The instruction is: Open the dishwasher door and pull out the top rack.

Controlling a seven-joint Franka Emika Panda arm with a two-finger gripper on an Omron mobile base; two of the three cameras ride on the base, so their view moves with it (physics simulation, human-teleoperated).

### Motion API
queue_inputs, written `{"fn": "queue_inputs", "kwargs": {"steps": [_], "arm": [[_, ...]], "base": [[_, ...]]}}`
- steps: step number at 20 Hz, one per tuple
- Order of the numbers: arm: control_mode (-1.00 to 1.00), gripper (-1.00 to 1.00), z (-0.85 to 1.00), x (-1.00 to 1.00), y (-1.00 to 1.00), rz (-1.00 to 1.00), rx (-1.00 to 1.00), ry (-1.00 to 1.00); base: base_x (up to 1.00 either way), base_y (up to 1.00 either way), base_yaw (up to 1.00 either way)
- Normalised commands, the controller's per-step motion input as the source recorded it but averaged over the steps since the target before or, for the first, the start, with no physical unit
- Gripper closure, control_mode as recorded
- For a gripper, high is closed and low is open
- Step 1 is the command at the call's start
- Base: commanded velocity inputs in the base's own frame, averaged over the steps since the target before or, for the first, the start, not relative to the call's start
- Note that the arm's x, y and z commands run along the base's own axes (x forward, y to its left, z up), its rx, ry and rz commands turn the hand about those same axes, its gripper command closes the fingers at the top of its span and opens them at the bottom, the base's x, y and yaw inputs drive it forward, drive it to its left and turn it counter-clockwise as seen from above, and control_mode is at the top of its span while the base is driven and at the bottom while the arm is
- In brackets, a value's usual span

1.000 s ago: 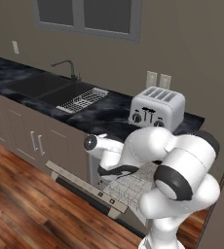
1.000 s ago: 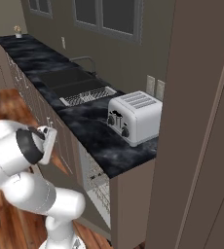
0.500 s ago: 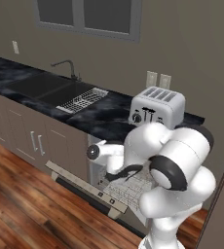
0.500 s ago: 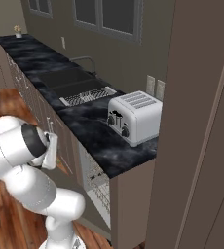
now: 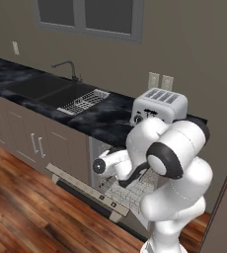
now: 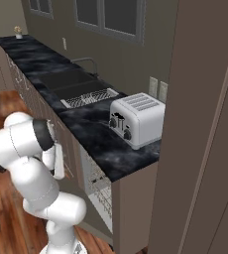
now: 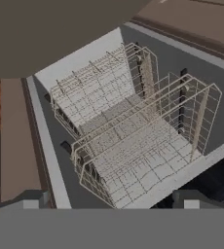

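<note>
The left base view looks from behind the arm's left, forward and down over the black counter (image 5: 93,118) and toaster (image 5: 158,106). The right base view faces the same counter and toaster from the other side (nearer the tall cabinet (image 6: 200,129)). The hand view peers closely into wire racks (image 7: 133,146).

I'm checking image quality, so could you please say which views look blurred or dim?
Left base view: floor smeared, toaster fairly sharp. Right base view: evenly lit, counter mottled. Hand view: racks readable though soft, a dim flat shape across the top.
</note>
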Motion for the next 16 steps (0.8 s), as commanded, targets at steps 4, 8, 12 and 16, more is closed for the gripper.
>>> {"fn": "queue_inputs", "kwargs": {"steps": [4,8,12,16], "arm": [[-1.0,-1.0,-0.25,0.03,-0.13,0.04,-0.15,-0.04],[-1.0,-1.0,-0.14,0.13,-0.15,0.01,-0.13,-0.05],[-1.0,-1.0,-0.06,0.16,-0.18,0.0,-0.08,-0.05],[-1.0,-1.0,-0.07,0.21,-0.15,0.0,-0.06,-0.02]], "base": [[0.0,0.0,0.0],[0.0,0.0,0.0],[0.0,0.0,0.0],[0.0,0.0,0.0]]}}
